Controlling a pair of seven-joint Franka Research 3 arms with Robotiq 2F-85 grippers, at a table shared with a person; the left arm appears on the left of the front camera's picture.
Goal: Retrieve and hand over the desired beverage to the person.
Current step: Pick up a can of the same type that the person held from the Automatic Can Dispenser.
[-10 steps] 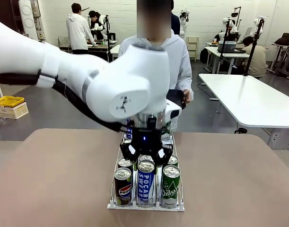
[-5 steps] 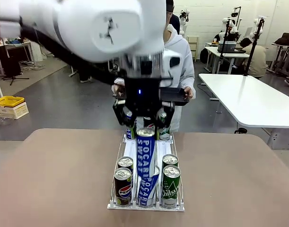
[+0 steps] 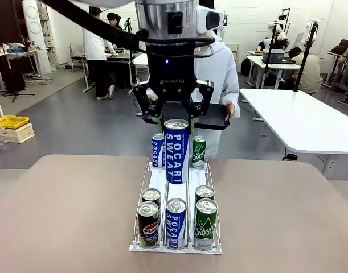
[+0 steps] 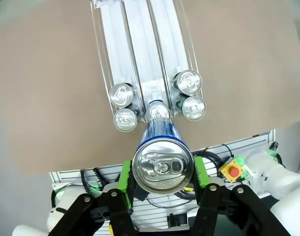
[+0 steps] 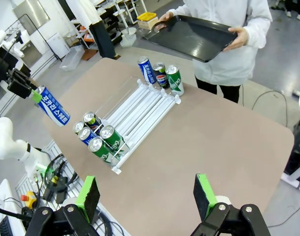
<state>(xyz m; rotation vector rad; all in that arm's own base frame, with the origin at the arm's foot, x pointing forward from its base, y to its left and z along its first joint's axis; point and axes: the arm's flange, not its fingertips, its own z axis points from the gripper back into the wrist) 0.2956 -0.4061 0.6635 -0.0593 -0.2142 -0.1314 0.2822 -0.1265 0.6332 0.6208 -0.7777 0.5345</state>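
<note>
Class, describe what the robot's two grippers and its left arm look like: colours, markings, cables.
Left gripper: black, white ROBOTIQ lettering, a blue light, green pads. A black cable runs along its white arm. Right gripper: black fingers with green pads.

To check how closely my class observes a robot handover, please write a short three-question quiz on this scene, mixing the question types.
1. True or false: the left gripper is shut on the tall blue-and-white Pocari Sweat metal can.
2. What does the person in the white jacket hold? A) flat black tray B) green can C) nothing
3. Fill in: the right gripper has its jaws ____.
Key: 1 true; 2 A; 3 open.
</note>
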